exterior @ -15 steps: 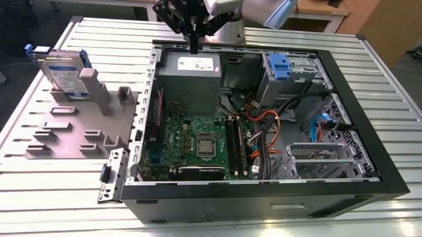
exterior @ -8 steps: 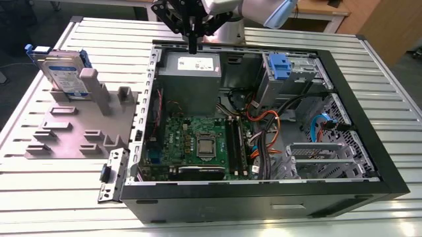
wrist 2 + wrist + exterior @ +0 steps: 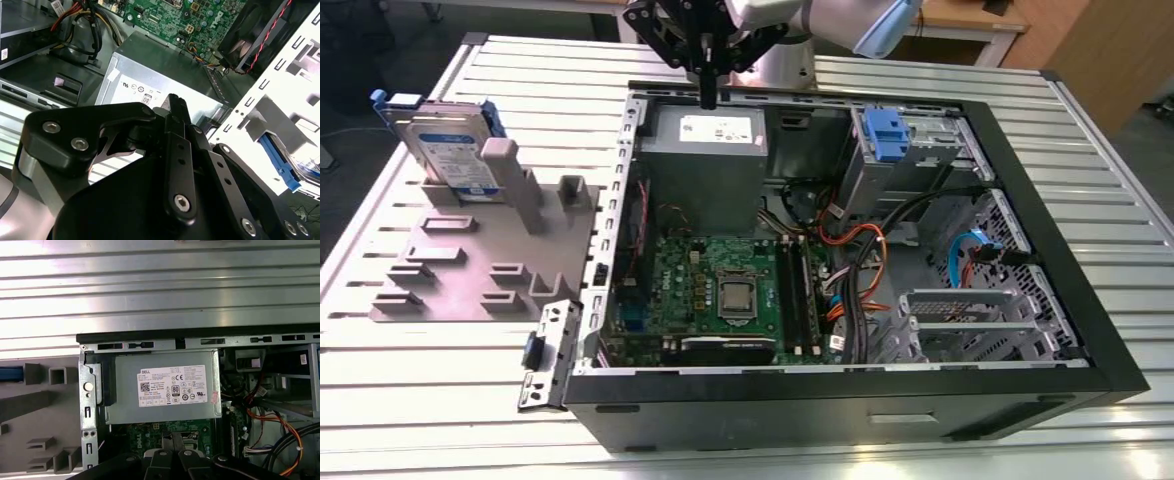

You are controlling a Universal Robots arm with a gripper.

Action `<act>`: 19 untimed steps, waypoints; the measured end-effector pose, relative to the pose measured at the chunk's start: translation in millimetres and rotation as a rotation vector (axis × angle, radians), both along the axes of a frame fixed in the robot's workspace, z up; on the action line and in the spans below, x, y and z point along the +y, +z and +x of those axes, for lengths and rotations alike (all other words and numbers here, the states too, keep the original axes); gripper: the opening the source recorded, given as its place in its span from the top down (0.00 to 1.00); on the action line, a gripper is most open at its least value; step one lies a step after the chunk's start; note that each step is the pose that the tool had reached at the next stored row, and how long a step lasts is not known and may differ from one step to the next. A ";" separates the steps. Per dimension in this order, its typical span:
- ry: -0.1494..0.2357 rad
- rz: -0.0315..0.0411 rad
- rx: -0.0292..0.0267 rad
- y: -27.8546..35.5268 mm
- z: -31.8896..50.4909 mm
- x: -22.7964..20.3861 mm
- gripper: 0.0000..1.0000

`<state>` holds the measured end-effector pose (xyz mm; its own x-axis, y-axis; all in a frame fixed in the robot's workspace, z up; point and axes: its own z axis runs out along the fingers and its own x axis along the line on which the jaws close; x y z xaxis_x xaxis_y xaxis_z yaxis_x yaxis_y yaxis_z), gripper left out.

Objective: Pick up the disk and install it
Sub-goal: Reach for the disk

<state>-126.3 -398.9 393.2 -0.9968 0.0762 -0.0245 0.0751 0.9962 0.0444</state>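
In the exterior view the claw (image 3: 708,95) hangs over the far edge of the open case (image 3: 854,410), just above the power supply (image 3: 707,140). Its fingers are pressed together with nothing between them. The disk (image 3: 447,140) stands upright in a grey stand (image 3: 467,270) on the table (image 3: 427,400), at the exterior view's left, well apart from the claw.

In the second wrist view the claw (image 3: 176,104) narrows to one closed tip over the power supply (image 3: 165,75).

In the first wrist view the claw (image 3: 173,440) points at the power supply (image 3: 165,387), and the stand (image 3: 45,400) lies beside the case.

As I judge it, a claw arriving closed would knock the upright disk over instead of taking it. An off-centre grip could make the disk bind in its slot. The loose cables (image 3: 854,240) inside the case could snag the disk on its way in.
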 end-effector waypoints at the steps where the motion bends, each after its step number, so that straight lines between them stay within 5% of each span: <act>1: 0.000 0.0000 0.0000 0.0 -0.3 0.0 0.89; 19: 0.000 0.0000 0.0000 -0.1 -5.6 0.0 0.89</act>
